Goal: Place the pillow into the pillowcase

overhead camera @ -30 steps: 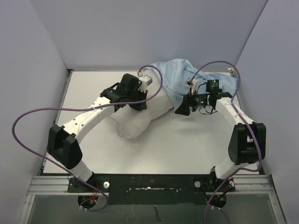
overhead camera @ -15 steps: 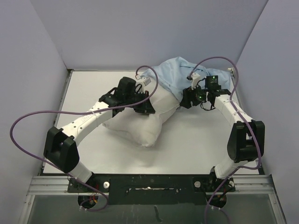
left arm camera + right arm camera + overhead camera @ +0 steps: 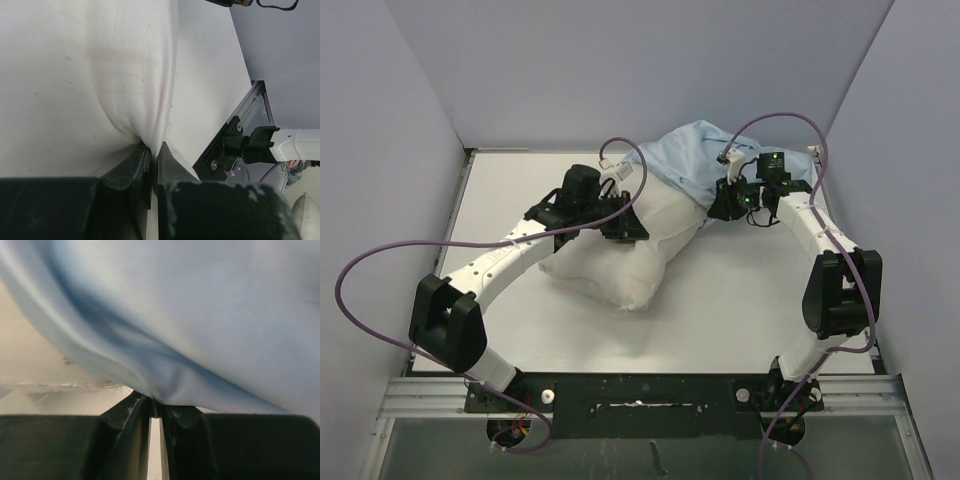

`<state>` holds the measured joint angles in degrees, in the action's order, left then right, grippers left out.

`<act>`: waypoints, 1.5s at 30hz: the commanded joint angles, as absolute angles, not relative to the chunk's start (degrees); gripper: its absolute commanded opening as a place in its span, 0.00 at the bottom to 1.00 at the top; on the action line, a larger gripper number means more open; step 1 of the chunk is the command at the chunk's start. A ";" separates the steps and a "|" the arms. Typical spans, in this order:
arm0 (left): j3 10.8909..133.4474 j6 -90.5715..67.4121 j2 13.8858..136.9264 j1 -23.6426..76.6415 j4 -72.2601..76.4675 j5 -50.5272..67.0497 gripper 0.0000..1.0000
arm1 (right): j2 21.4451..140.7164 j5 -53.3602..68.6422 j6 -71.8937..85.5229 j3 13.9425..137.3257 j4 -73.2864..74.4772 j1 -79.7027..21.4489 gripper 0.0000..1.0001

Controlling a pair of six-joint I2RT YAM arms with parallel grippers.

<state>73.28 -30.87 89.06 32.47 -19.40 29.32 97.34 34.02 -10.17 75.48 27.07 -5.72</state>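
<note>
The off-white pillow [image 3: 620, 262] lies on the table's middle, its far end tucked under the light blue pillowcase [image 3: 685, 160] at the back. My left gripper [image 3: 628, 228] is shut on a pinched fold of the pillow [image 3: 90, 75], as the left wrist view [image 3: 154, 150] shows. My right gripper [image 3: 720, 205] sits at the pillowcase's near edge. In the right wrist view its jaws [image 3: 157, 405] are shut on a bunched fold of the blue pillowcase [image 3: 200, 315].
The white table [image 3: 750, 300] is walled by grey-blue panels at the back and both sides. Purple cables [image 3: 380, 270] loop off both arms. The black base rail [image 3: 640, 390] runs along the near edge.
The right gripper moved back toward the pillowcase edge and closed on its fabric. The left arm turned the pillow a little.
</note>
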 commanded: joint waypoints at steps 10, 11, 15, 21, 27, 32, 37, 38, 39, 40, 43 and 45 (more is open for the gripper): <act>75.32 -39.99 87.17 25.82 -1.83 40.50 0.00 | 96.60 70.87 -34.31 109.86 58.10 -17.54 0.00; 75.07 -41.59 87.59 25.84 -0.20 40.94 0.00 | 96.92 68.84 -31.57 107.83 55.83 -18.07 0.00; 70.36 -46.42 87.98 25.64 8.09 41.11 0.00 | 98.17 55.52 -20.21 99.60 45.32 -16.53 0.11; 61.73 -52.08 88.48 22.40 12.82 39.78 0.00 | 98.08 58.68 -21.55 97.41 46.78 -12.16 0.41; 59.06 -55.38 88.66 20.03 15.99 39.57 0.00 | 92.97 71.84 -32.59 97.23 55.54 -6.87 0.64; 58.84 -56.84 89.32 19.36 17.51 39.55 0.00 | 88.70 73.51 -39.99 92.75 61.20 -3.31 0.67; 57.86 -58.82 89.73 18.95 19.77 39.55 0.00 | 85.71 60.39 -34.48 81.99 53.10 -2.81 0.67; 57.71 -59.00 89.78 18.95 19.99 39.55 0.00 | 85.49 57.27 -32.23 79.76 50.35 -2.81 0.67; 57.70 -59.20 89.82 18.95 20.18 39.63 0.00 | 85.32 54.59 -29.92 77.68 47.60 -2.81 0.67; 57.58 -59.42 89.80 18.90 20.33 39.57 0.00 | 85.33 52.13 -27.37 75.76 44.84 -2.78 0.67; 57.40 -59.81 89.90 18.96 20.54 39.93 0.00 | 85.78 47.18 -21.43 71.61 37.75 -2.97 0.67; 57.20 -59.90 89.70 18.96 20.48 39.92 0.00 | 86.37 46.03 -19.42 70.44 34.69 -3.28 0.67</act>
